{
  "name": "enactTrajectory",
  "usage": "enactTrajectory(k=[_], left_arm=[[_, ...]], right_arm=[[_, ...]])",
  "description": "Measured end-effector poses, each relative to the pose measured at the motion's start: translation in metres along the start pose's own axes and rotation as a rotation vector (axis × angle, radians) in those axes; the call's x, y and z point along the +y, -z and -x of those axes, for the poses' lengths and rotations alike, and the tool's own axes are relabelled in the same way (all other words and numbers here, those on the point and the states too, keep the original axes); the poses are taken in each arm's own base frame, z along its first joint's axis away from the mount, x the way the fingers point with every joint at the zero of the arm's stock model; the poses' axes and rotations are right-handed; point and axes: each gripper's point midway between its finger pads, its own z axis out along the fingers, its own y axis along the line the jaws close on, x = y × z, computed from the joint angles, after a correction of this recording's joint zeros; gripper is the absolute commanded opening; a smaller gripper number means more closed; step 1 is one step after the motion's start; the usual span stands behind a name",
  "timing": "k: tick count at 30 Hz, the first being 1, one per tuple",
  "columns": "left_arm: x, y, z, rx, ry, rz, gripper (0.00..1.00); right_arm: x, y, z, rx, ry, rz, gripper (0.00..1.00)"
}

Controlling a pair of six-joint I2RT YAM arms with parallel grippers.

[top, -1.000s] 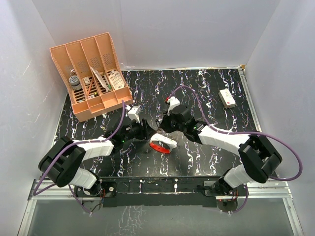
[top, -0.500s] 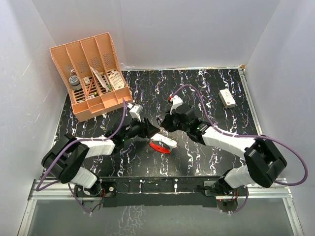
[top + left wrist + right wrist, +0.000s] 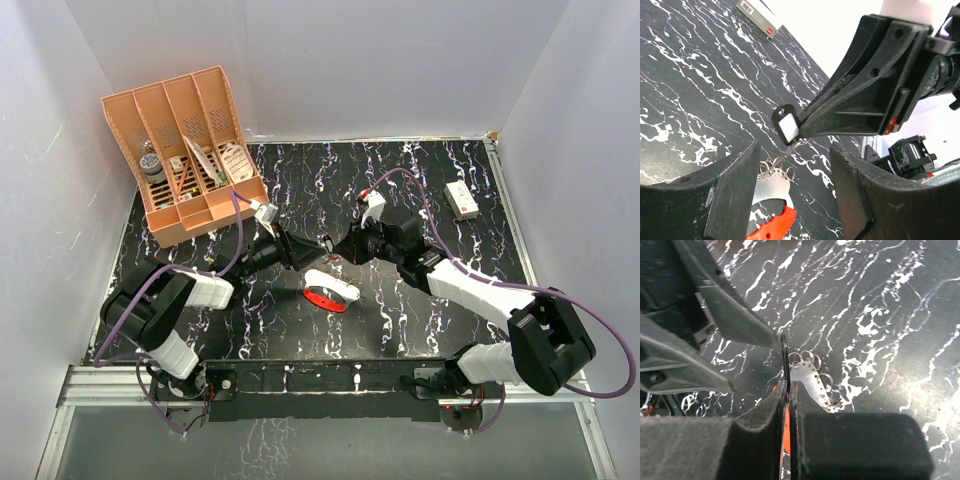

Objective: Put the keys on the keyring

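Keys: one dark tag, pinched edge-on in right gripper. Keyring: flat on table, mid-area, just below. Left gripper: jaws parted, holding nothing.

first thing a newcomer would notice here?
The two arms meeting nose to nose mid-table: the right gripper is shut on the small dark key, and the open left gripper faces it. Just near of them the red-and-white keyring lies on the black marbled table. The orange organizer in the far left corner stands out next.
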Motion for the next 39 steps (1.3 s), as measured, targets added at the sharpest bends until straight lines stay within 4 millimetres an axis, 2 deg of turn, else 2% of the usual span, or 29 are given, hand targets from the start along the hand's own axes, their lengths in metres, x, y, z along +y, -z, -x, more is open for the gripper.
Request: enactTrajectory(k=[7, 12, 15, 18, 19, 22, 23, 25, 28, 33, 39], left_arm=[[-0.001, -0.004, -0.013, 0.019, 0.079, -0.081, 0.53], [-0.008, -0.008, -0.008, 0.01, 0.09, -0.129, 0.47], [-0.012, -0.01, -0.003, 0.003, 0.08, -0.151, 0.29], [-0.016, -0.011, 0.0, 0.0, 0.075, -0.166, 0.04], [-0.016, -0.011, 0.0, 0.001, 0.075, -0.169, 0.0], [-0.014, -0.011, 0.002, 0.002, 0.073, -0.167, 0.0], [-0.015, -0.011, 0.002, 0.002, 0.071, -0.168, 0.0], [-0.014, -0.011, 0.002, 0.002, 0.071, -0.168, 0.0], [-0.015, -0.011, 0.003, 0.0, 0.07, -0.168, 0.0], [-0.017, -0.01, 0.009, -0.011, 0.047, -0.151, 0.0], [-0.027, -0.006, 0.025, -0.051, -0.008, -0.14, 0.0]], right_arm=[[0.017, 0.001, 0.001, 0.004, 0.009, 0.092, 0.0], [0.023, 0.002, 0.002, 0.005, 0.013, 0.13, 0.0], [0.026, 0.002, 0.001, 0.011, 0.011, 0.148, 0.0], [0.027, 0.0, -0.002, 0.019, 0.01, 0.157, 0.0], [0.027, 0.0, -0.003, 0.024, 0.007, 0.16, 0.0], [0.027, -0.001, -0.001, 0.018, 0.005, 0.167, 0.0], [0.027, -0.001, -0.001, 0.016, 0.006, 0.168, 0.04], [0.027, -0.001, -0.001, 0.015, 0.005, 0.167, 0.3], [0.025, -0.002, 0.0, 0.012, -0.008, 0.153, 0.5], [0.02, 0.004, 0.005, -0.023, -0.016, 0.11, 0.5], [0.018, 0.009, 0.01, -0.047, -0.035, 0.092, 0.49]])
